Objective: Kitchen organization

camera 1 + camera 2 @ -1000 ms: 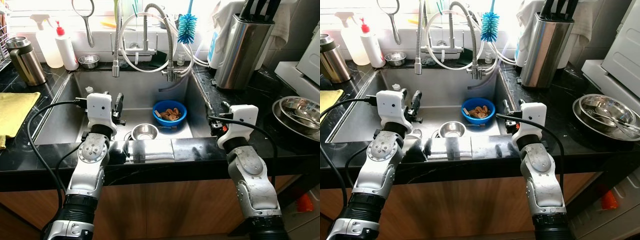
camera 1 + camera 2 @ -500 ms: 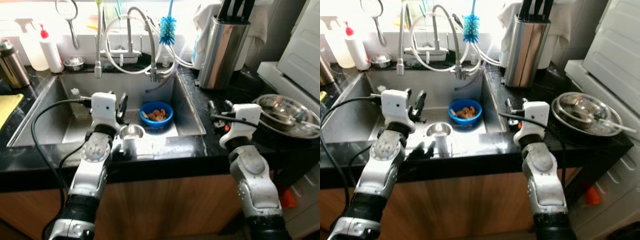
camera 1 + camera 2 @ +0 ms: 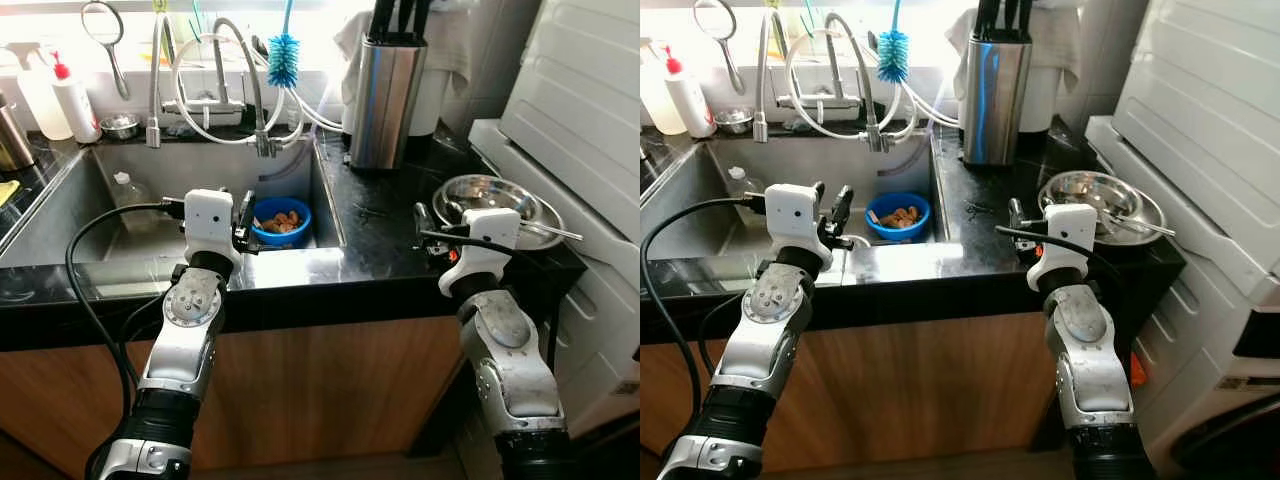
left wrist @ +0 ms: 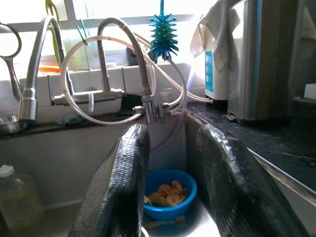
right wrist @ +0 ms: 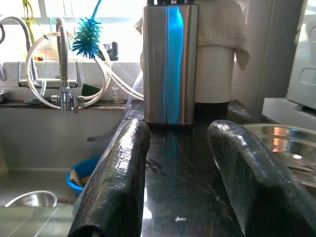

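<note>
Blue bowl [image 3: 280, 220] with brownish scraps sits in the sink [image 3: 120, 215], just ahead of the left tool [image 4: 170, 197], fingers spread, nothing held. Right tool [image 5: 180, 190] is spread too, over the counter [image 3: 375, 215], one steel basin [image 3: 487, 197] beside it. Its wrist view catches a second steel bowl [image 5: 30, 199] in the sink.

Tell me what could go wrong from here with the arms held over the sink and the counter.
Two risks stand out. The right end effector hovers open beside the steel bowl, whose utensil juts over the rim toward the counter's edge; a sideways sweep might knock it off. The left end effector hangs open above the sink's front edge near the blue bowl of food scraps; reaching low could tip it.
</note>
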You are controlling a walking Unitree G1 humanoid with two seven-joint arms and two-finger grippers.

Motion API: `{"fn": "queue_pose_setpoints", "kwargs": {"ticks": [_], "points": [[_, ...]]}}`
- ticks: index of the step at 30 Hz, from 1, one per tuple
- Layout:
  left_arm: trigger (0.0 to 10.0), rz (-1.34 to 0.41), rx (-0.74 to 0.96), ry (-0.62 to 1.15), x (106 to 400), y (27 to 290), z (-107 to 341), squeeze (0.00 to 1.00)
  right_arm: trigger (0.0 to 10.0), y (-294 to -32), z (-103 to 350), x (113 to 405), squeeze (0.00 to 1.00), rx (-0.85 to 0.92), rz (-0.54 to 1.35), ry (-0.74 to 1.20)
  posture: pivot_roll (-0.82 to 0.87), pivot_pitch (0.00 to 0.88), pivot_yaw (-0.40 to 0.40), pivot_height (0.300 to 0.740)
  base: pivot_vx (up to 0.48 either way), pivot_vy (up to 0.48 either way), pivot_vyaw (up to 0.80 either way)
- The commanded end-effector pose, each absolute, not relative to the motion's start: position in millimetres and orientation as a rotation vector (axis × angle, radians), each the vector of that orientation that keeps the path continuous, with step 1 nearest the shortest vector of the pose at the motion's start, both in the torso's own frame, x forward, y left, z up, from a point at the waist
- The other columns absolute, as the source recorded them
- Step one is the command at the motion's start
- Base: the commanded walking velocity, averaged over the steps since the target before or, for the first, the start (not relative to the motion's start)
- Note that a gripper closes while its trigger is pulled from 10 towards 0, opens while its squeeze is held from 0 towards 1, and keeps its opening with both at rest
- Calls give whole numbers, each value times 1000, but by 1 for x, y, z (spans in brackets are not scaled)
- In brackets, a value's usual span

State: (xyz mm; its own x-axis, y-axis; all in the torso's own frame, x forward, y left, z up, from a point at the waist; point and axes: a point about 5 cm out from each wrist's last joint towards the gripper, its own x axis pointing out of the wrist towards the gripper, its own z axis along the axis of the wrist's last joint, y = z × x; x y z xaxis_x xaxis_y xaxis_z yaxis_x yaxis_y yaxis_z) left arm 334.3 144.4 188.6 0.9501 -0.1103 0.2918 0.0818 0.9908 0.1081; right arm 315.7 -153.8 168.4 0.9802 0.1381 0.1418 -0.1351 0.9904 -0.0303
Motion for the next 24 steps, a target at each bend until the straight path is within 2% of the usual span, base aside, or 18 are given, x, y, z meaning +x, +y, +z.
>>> {"fn": "queue_pose_setpoints", "kwargs": {"ticks": [1, 13, 16, 24], "points": [[10000, -92, 105, -312, 335, 147, 193, 0, 10000, -152, 175, 317, 0, -25, 140, -157, -25, 23, -35, 740, 0, 0, 0], [10000, -92, 108, -295, 337, 146, 193, 0, 10000, -153, 177, 318, 0, -49, 135, -165, -24, 27, -33, 740, 0, 0, 0], [10000, -91, 108, -288, 337, 146, 192, 0, 10000, -153, 177, 318, 0, -52, 134, -165, -25, 28, -31, 740, 0, 0, 585], [10000, -92, 101, -274, 338, 145, 191, 0, 10000, -153, 175, 318, 0, -46, 136, -154, -25, 27, -30, 740, 0, 0, 0]]}}
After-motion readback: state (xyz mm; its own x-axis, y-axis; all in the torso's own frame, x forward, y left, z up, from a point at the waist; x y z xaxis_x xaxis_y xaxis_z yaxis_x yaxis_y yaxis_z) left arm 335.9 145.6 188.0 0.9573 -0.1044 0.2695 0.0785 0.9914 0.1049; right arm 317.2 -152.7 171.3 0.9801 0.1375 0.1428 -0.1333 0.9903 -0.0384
